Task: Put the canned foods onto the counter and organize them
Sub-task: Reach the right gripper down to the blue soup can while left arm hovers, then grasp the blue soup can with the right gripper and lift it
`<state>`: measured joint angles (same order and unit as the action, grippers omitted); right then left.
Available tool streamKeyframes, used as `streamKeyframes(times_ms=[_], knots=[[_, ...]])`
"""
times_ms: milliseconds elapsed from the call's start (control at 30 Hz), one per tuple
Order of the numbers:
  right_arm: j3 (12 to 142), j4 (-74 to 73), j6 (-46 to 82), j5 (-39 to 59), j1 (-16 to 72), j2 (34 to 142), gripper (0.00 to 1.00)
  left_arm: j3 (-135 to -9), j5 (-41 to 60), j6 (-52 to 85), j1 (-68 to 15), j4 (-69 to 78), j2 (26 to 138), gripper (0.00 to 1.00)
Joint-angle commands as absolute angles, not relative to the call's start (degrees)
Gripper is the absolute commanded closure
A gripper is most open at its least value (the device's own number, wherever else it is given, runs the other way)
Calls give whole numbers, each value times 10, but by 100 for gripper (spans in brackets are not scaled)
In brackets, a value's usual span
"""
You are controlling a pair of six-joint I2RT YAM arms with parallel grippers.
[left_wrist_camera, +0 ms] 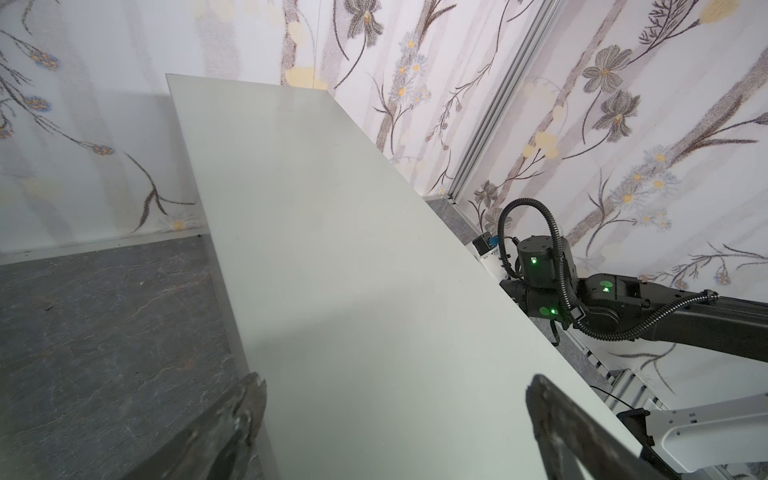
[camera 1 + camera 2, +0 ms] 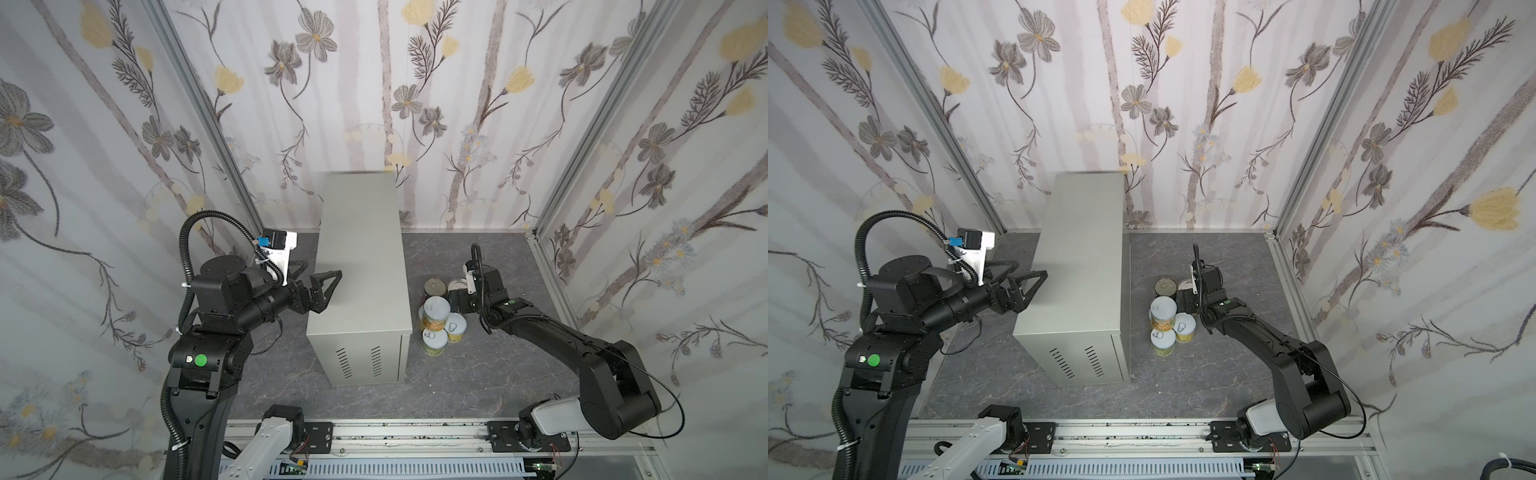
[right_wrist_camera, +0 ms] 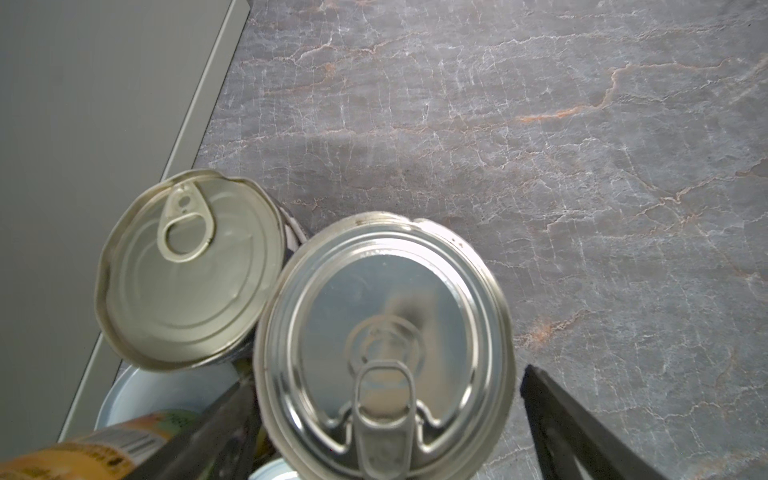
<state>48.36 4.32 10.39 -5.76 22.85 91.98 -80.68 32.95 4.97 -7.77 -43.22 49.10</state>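
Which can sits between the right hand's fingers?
The shiny silver-topped can, beside the duller gold-topped can. The right hand straddles it with open jaws; every other can lies outside them.

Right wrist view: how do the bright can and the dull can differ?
The bright can sits between the right gripper's open fingers; the dull can stands outside them, nearer the counter. The bright can's lid is mirror-shiny; the dull can's is matte with a wavy rim. Both stand upright with ring-pull lids.
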Motion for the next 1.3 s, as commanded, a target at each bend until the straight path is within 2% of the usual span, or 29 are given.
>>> streamKeyframes(times_ms=[0,200,433,900,1133,1267], knots=[[491,5,100,-59,229,938,5,-812,337,61,-77,-435,491,0],[500,-3,98,-59,229,957,8,-818,341,71,-77,-439,495,0],[495,-9,96,-64,229,957,23,-817,342,83,-77,-435,498,0],[466,-30,59,-109,226,868,49,-805,354,118,-79,-405,512,0],[495,-10,44,-109,222,817,52,-810,354,127,-79,-399,515,0],[549,27,32,-74,222,787,53,-811,355,124,-80,-401,516,0]])
